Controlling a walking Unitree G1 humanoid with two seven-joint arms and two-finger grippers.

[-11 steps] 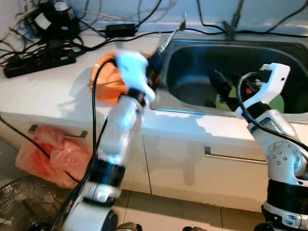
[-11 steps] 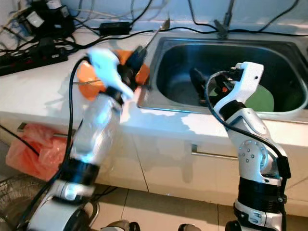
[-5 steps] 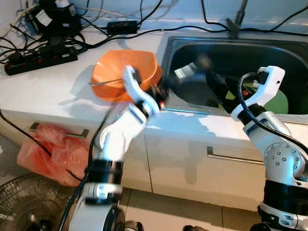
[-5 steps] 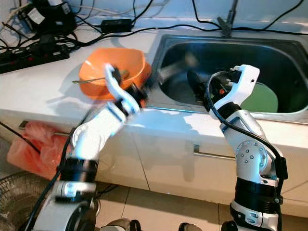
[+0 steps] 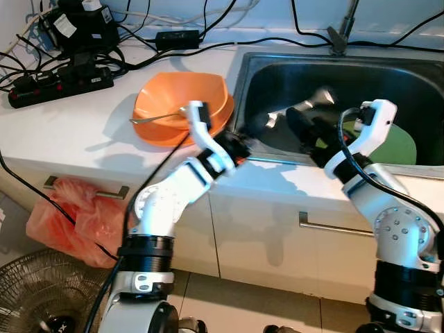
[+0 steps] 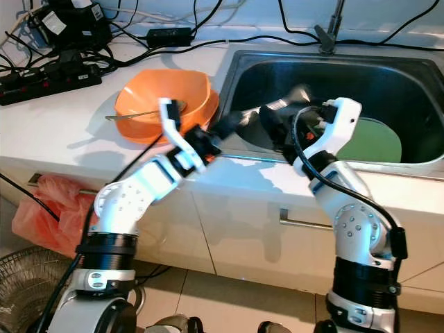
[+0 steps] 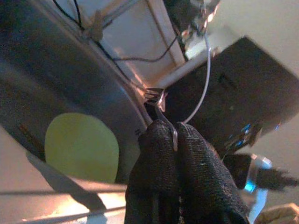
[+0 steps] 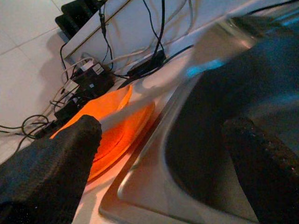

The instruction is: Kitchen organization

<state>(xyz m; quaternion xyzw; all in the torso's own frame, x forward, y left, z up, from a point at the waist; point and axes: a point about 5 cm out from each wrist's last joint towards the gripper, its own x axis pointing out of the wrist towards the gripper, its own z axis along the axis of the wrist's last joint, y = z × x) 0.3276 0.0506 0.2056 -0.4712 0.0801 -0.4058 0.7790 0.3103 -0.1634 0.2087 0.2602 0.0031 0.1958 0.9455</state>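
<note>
My left gripper [image 5: 239, 144] is shut on a silver fork [image 5: 305, 107] that reaches out over the left part of the steel sink [image 5: 416, 69]. In the left wrist view the fork [image 7: 161, 107] is pinched between the black fingers [image 7: 154, 154], tines just past the tips. Over the sink my right gripper [image 5: 309, 135] stands open close beside the fork; its wrist view shows the blurred fork [image 8: 187, 70] passing above its spread fingers [image 8: 51, 158]. An orange bowl [image 5: 182, 104] holding a metal utensil [image 5: 156, 118] sits on the white counter left of the sink. A green plate [image 5: 401, 147] lies in the sink.
Power strips and tangled cables [image 5: 59, 76] crowd the back left of the counter. A faucet base [image 5: 340, 38] stands behind the sink. A red plastic bag [image 5: 73, 218] hangs by the cabinet front, and a fan [image 5: 35, 302] stands on the floor below.
My left arm has swung from over the orange bowl to the right, carrying the fork out over the sink. The right gripper has shifted slightly left, toward the fork.
</note>
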